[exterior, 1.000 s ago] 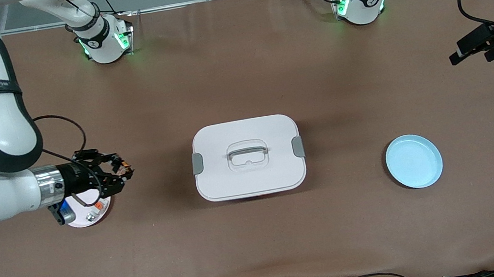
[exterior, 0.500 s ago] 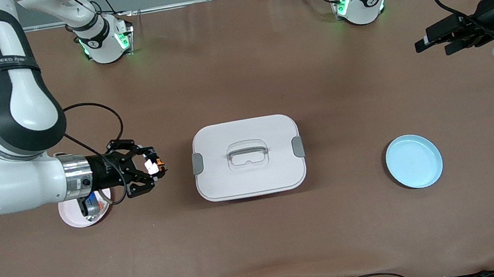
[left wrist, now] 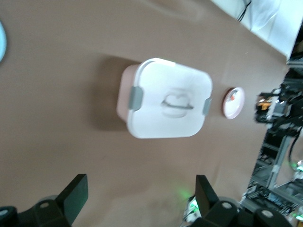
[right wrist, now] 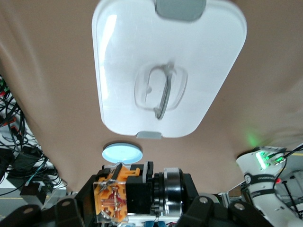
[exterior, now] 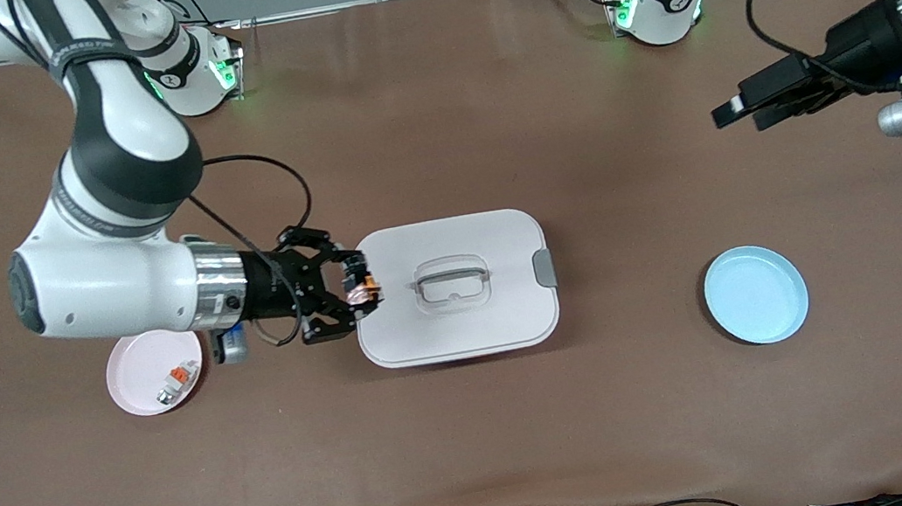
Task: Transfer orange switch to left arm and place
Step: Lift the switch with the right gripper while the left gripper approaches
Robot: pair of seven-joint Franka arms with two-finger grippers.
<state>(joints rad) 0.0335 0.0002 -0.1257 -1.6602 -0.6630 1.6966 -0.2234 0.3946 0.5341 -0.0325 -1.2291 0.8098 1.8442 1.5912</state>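
Note:
The orange switch (exterior: 365, 286) is held above the table, with my right gripper (exterior: 357, 289) shut on it, over the edge of the white box (exterior: 461, 322) at the right arm's end. The right wrist view shows the switch (right wrist: 112, 197) clamped in the gripper (right wrist: 118, 201), and the box (right wrist: 142, 61) below with its grey latches and recessed handle. My left gripper (exterior: 736, 112) hangs open and empty, high over the table at the left arm's end. In the left wrist view its fingers (left wrist: 75, 195) stand wide apart, with the box (left wrist: 156, 85) farther off.
A pink plate (exterior: 135, 377) with a small white-grey piece with an orange tab (exterior: 176, 380) lies under the right arm. A light blue plate (exterior: 755, 295) lies beside the box toward the left arm's end. Cables run along the table's near edge.
The right arm has carried the switch from over the pink plate to the box's edge. The left arm has swung inward over the table, its gripper still open.

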